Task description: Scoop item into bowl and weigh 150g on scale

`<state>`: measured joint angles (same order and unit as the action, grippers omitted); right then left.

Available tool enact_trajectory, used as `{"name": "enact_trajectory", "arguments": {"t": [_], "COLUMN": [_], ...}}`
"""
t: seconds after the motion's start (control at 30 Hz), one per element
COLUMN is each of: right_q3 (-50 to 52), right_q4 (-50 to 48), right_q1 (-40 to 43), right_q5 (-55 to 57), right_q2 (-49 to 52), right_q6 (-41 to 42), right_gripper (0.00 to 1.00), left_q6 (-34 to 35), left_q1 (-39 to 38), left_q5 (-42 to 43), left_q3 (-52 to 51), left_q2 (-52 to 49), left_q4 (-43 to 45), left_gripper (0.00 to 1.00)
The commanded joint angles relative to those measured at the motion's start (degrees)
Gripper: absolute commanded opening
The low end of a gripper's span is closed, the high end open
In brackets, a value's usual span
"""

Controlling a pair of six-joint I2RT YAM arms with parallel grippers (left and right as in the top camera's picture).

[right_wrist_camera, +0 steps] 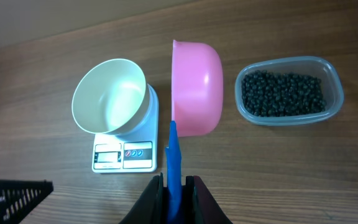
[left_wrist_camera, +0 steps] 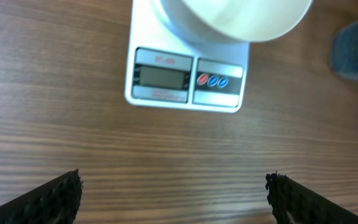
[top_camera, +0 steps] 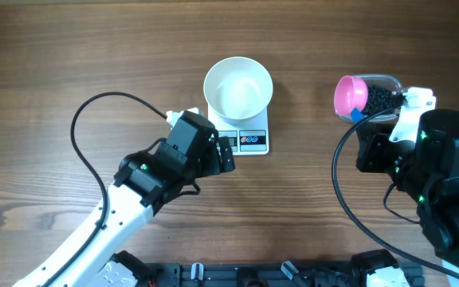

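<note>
The white bowl (top_camera: 238,88) stands on the white scale (top_camera: 249,141) at mid-table and looks bare inside (right_wrist_camera: 109,96). The black beads (top_camera: 382,97) lie in a clear tub (right_wrist_camera: 283,93) to the right. My right gripper (right_wrist_camera: 176,180) is shut on the blue handle (right_wrist_camera: 174,155) of a pink scoop (top_camera: 349,94). The scoop's cup (right_wrist_camera: 196,87) hangs between bowl and tub, by the tub's left end, and no beads show in it. My left gripper (left_wrist_camera: 173,180) stands open over bare wood just in front of the scale (left_wrist_camera: 188,81), holding nothing.
The left arm (top_camera: 166,163) reaches in from the lower left, with its cable looping to the left. The right arm's body (top_camera: 445,171) fills the right side, below the tub. Bare wooden tabletop (top_camera: 70,56) lies around.
</note>
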<state>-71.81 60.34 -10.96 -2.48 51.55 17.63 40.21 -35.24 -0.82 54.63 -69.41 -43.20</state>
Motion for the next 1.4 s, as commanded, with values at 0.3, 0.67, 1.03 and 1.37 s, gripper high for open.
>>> {"name": "enact_trajectory", "arguments": {"t": [0.3, 0.67, 1.03, 1.37], "right_q3": [-1.57, -1.57, -1.57, -1.57], "right_q4": [0.02, 0.13, 0.24, 0.13], "right_q1": [0.17, 0.17, 0.17, 0.17], "right_q5": [1.20, 1.22, 2.54, 2.51], "right_q2": [0.26, 0.26, 0.37, 0.48], "right_q6": [-1.11, -1.14, -2.62, -2.60], "right_gripper": [0.04, 0.04, 0.04, 0.04], "left_q6": [2.08, 2.10, 2.27, 2.25], "left_q1": [-1.64, -5.53, -5.38, -5.35], "left_q5": [-4.79, -11.65, -13.94, -15.96], "left_q3": [0.68, 0.66, 0.66, 0.66], "left_q2": [-10.84, -16.74, -22.99, -24.24], "left_q4": [7.10, 10.91, 13.86, 15.28], "left_gripper": [1.00, 1.00, 1.00, 1.00]}}
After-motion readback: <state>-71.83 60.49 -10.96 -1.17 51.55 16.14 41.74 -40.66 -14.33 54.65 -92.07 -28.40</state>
